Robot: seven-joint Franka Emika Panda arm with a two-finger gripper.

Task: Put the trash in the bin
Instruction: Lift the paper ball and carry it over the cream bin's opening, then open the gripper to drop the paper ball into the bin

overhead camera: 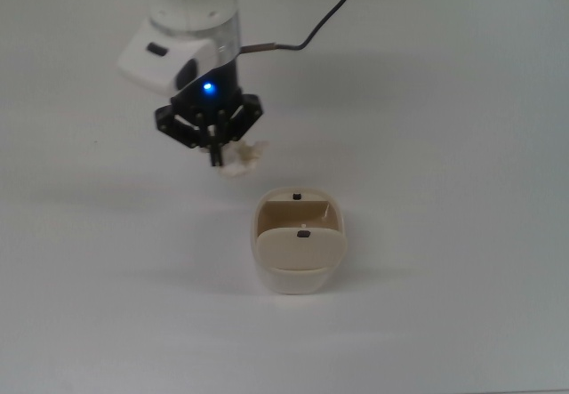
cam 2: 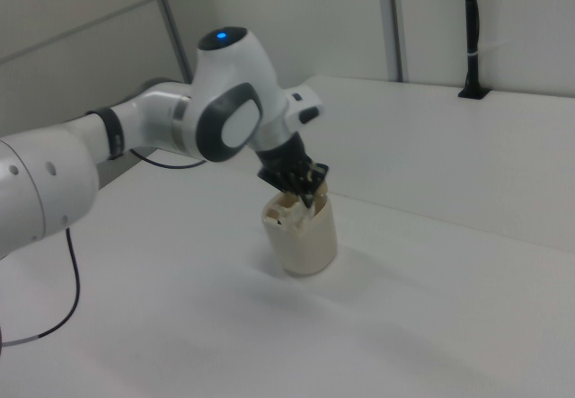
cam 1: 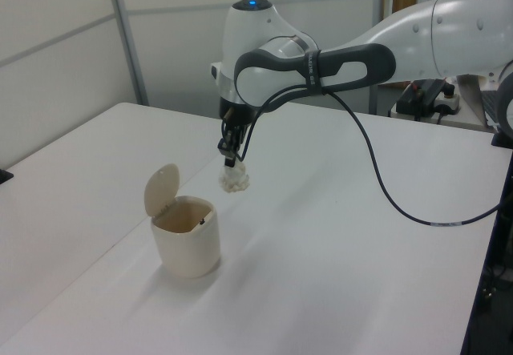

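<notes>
We see bright, even, diffuse light in all three views, with no hard glare on the white table (overhead camera: 427, 100). Shadows are soft and faint: a pale smudge lies beside the bin (cam 1: 186, 247) toward 7 o'clock in the left view. The blue light (overhead camera: 208, 88) on the arm glows crisply. Edges stay straight, and focus holds throughout.

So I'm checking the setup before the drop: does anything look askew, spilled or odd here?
Nothing stands out. The bin stands upright on the white table with its flap lid tipped up and open. The gripper holds the paper wad in the air, clear of the table, short of the bin's opening. No scraps lie on the table.
</notes>
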